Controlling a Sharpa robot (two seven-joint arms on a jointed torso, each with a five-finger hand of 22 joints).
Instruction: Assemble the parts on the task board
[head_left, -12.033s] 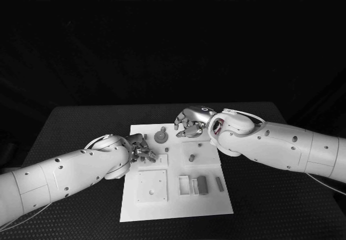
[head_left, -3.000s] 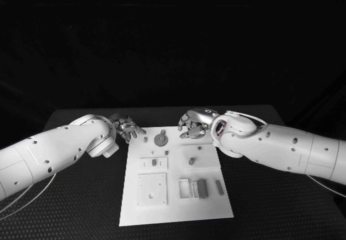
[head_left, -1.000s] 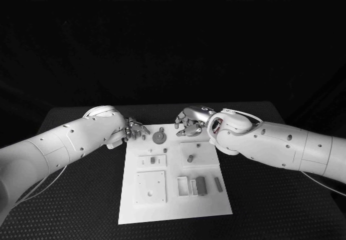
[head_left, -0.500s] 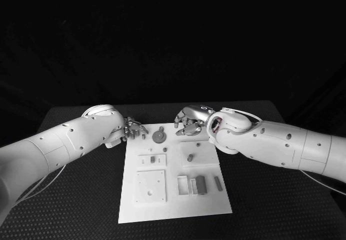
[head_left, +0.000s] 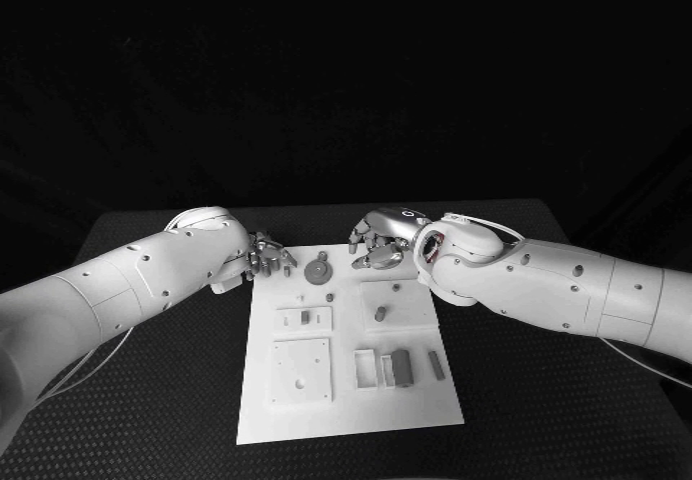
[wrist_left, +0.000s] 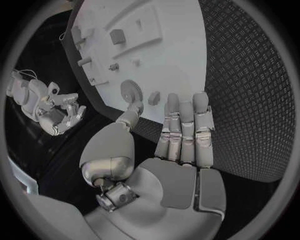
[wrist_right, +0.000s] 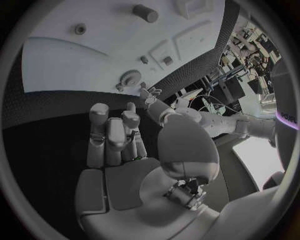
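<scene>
White task board (head_left: 351, 400) between hands

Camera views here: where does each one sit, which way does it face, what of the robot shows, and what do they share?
Head view: on the robot's head, looking down at the task board; both arms, left hand and right hand at the board's far end.
Left wrist view: behind the left hand, facing the board and gear.
Right wrist view: behind the right hand, facing the board.
Shared: all three show the board and the gear; each wrist view catches the other hand.
</scene>
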